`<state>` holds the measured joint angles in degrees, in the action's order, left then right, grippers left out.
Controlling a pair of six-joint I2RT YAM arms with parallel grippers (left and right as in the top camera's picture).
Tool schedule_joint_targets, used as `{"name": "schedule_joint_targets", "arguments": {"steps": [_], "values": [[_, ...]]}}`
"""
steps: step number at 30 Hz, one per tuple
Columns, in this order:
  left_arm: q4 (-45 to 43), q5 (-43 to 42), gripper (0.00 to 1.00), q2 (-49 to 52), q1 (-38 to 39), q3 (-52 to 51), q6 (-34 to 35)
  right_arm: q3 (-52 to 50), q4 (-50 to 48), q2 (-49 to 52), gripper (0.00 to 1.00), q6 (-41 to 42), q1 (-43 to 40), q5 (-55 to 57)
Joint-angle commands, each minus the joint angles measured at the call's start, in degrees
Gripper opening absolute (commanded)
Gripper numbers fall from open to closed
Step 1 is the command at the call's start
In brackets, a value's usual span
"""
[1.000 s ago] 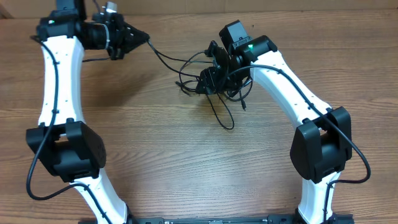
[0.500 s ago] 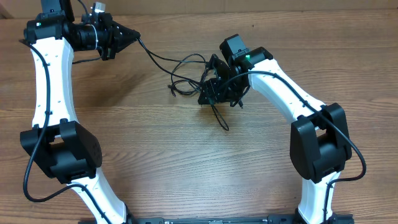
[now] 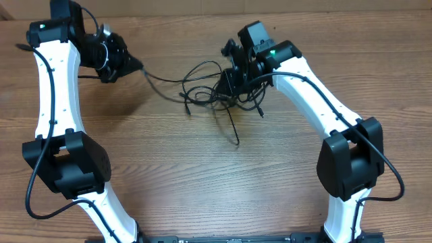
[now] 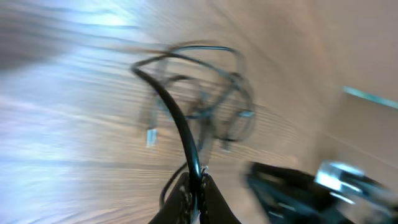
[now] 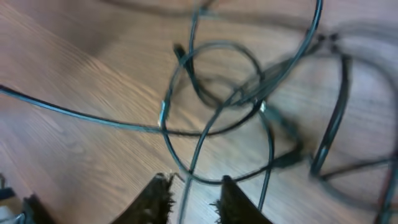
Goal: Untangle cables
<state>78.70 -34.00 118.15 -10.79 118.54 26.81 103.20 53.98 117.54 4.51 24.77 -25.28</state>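
Observation:
The cables (image 3: pixel 206 86) are thin black cords lying in a tangle of loops on the wooden table (image 3: pixel 202 182). Two strands run left from the tangle to my left gripper (image 3: pixel 138 66), which is shut on them. In the left wrist view the left gripper (image 4: pixel 196 183) pinches those strands (image 4: pixel 180 124), and a silver-tipped plug (image 4: pixel 150 137) lies beside the blurred loops. My right gripper (image 3: pixel 224 86) hangs over the tangle's right side. In the right wrist view the right gripper (image 5: pixel 194 180) has its jaws apart, with a cable strand (image 5: pixel 186 186) passing between them over the loops (image 5: pixel 217 93).
A loose cable tail (image 3: pixel 233 131) trails from the tangle toward the front of the table. Thicker black wires run along both white arms. A tan wall edge (image 3: pixel 337 7) borders the table at the back.
My left gripper has moved left and toward the front with its strands. The tangle has slid left across the table. The right gripper has shifted back over the tangle.

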Motion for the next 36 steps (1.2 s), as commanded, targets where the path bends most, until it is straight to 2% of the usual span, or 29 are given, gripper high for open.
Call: {"name": "schedule_joint_targets", "arguments": {"steps": [1,6,11,14,16,19,21,24,27,29,32,34,36], "values": [[1.3,10.7,0.04,-0.7,1.6,0.7,-1.1,1.0,-2.2,-2.1,0.20,0.0,-0.1,0.8],[2.7,12.9,0.04,-0.7,4.4,0.7,-1.1,-0.4,-7.6,-1.6,0.18,0.1,-0.1,0.9],[3.3,14.0,0.05,-0.7,8.4,0.7,-1.1,-0.5,-8.9,0.0,0.19,0.1,-0.1,1.9],[3.3,14.9,0.15,-0.7,10.6,0.7,-1.0,-0.5,-8.9,0.9,0.20,0.1,-0.1,2.2],[3.3,13.4,0.17,-0.7,11.6,0.7,-0.4,-0.5,-8.9,1.3,0.20,0.5,-0.1,3.2],[2.5,7.8,0.17,-0.7,12.3,0.7,-0.5,-0.5,-8.7,1.5,0.20,4.4,-0.1,6.9],[1.7,2.8,0.04,-0.7,12.3,0.7,-0.7,-0.5,-8.4,1.5,0.20,5.0,-0.2,7.2],[-0.9,-6.2,0.04,-0.7,12.3,0.7,-2.7,-0.5,-7.7,1.5,0.22,6.4,-0.2,5.8],[-5.3,-16.7,0.04,-0.7,12.2,0.7,-4.9,-0.5,-7.2,1.5,0.32,6.3,-0.2,0.6],[-7.8,-20.1,0.04,-0.7,12.0,0.7,-5.0,-0.5,-7.0,1.5,0.45,5.6,-0.2,-1.5],[-8.5,-15.1,0.04,-0.7,11.8,0.7,-4.9,-0.5,-6.3,1.5,0.57,4.2,-0.2,-1.7],[-6.6,-5.1,0.04,-0.7,11.8,0.7,-3.0,-0.5,-5.2,1.5,0.63,2.7,-0.1,-3.6],[-4.1,4.8,0.04,-0.7,11.9,0.7,1.6,-0.5,-5.0,1.5,0.63,2.7,-0.1,-6.4]]}}
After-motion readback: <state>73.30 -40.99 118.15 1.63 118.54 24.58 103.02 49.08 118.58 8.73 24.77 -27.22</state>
